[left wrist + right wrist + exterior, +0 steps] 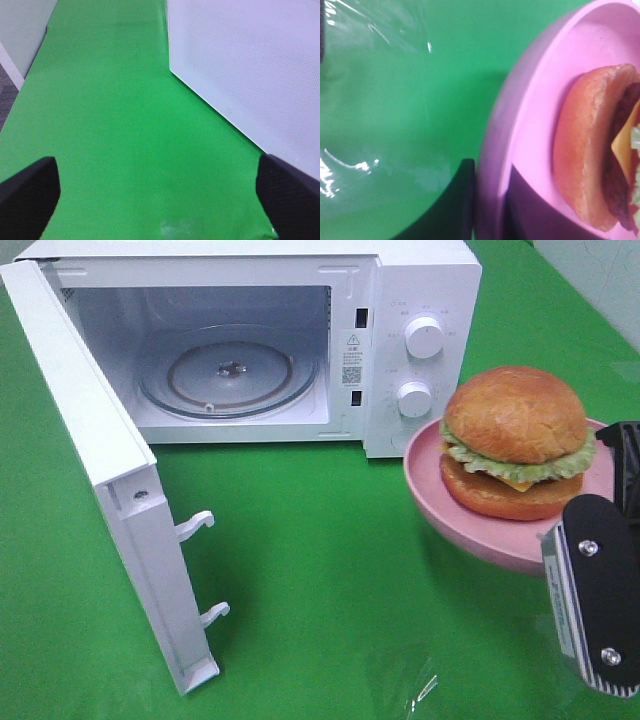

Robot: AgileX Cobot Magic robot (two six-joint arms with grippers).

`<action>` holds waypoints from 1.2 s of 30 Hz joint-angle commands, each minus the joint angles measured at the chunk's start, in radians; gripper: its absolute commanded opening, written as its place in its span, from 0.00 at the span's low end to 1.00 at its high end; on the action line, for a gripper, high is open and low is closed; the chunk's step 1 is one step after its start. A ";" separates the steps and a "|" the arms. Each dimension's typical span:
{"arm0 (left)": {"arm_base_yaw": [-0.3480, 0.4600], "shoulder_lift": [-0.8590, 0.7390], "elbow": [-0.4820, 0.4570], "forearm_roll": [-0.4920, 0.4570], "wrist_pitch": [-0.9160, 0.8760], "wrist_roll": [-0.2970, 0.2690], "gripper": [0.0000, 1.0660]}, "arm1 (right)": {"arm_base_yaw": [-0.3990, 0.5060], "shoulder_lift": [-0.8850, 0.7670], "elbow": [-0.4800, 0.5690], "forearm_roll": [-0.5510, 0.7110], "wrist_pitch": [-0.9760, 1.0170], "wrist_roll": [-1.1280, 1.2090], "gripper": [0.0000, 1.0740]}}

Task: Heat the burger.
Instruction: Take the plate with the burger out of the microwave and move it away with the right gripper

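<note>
Held the pink plate [470, 525] up off the green cloth [320, 570], right gripper [487, 210] pinched narrow on the plate's rim, one finger [457, 205] under the outside wall, the other inside the dish. Carried the burger [515, 440] on that plate, just ahead of the right gripper, upright, bun on top, lettuce and cheese showing at the edge. Hung beside the microwave [420, 300], close to its two white knobs [424, 337], off to the gripper's left. Stood with the door [100, 490] swung wide, glass turntable [228, 375] bare inside. Kept the left gripper [160, 200] spread fully, gripping nothing, high over the cloth, the door panel just beside its right finger [290, 195].
</note>
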 commanded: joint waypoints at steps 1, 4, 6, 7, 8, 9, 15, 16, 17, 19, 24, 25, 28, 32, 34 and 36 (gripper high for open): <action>-0.005 -0.018 0.002 0.001 -0.007 0.000 0.94 | 0.000 -0.015 -0.007 -0.133 0.059 0.237 0.00; -0.005 -0.018 0.002 0.001 -0.007 0.000 0.94 | 0.000 -0.015 -0.007 -0.176 0.089 0.325 0.00; -0.005 -0.018 0.002 0.001 -0.007 0.000 0.94 | 0.000 -0.015 -0.007 -0.207 0.117 0.417 0.00; -0.005 -0.018 0.002 0.001 -0.007 0.000 0.94 | 0.000 -0.015 -0.007 -0.237 0.144 0.494 0.00; -0.005 -0.018 0.002 0.001 -0.007 0.000 0.94 | 0.000 -0.015 -0.007 -0.237 0.144 0.494 0.00; -0.005 -0.018 0.002 0.001 -0.007 0.000 0.94 | 0.000 -0.015 -0.007 -0.266 0.175 0.565 0.00; -0.005 -0.018 0.002 0.001 -0.007 0.000 0.94 | 0.000 -0.015 -0.007 -0.320 0.248 0.756 0.00; -0.005 -0.018 0.002 0.001 -0.007 0.000 0.94 | 0.000 -0.015 -0.007 -0.320 0.248 0.756 0.00; -0.005 -0.018 0.002 0.001 -0.007 0.000 0.94 | 0.000 -0.015 -0.007 -0.328 0.259 0.810 0.00; -0.005 -0.018 0.002 0.001 -0.007 0.000 0.94 | 0.000 -0.015 -0.007 -0.333 0.266 0.839 0.00; -0.005 -0.018 0.002 0.001 -0.007 0.000 0.94 | 0.000 -0.015 -0.007 -0.353 0.306 0.957 0.00; -0.005 -0.018 0.002 0.001 -0.007 0.000 0.94 | 0.000 -0.015 -0.007 -0.353 0.306 0.957 0.00; -0.005 -0.018 0.002 0.001 -0.007 0.000 0.94 | 0.000 -0.012 -0.007 -0.354 0.324 0.996 0.00; -0.005 -0.018 0.002 0.001 -0.007 0.000 0.94 | 0.000 0.026 -0.007 -0.373 0.349 1.054 0.00; -0.005 -0.018 0.002 0.001 -0.007 0.000 0.94 | 0.000 0.082 -0.007 -0.409 0.361 1.133 0.00; -0.005 -0.018 0.002 0.001 -0.007 0.000 0.94 | 0.000 0.101 -0.007 -0.423 0.361 1.164 0.00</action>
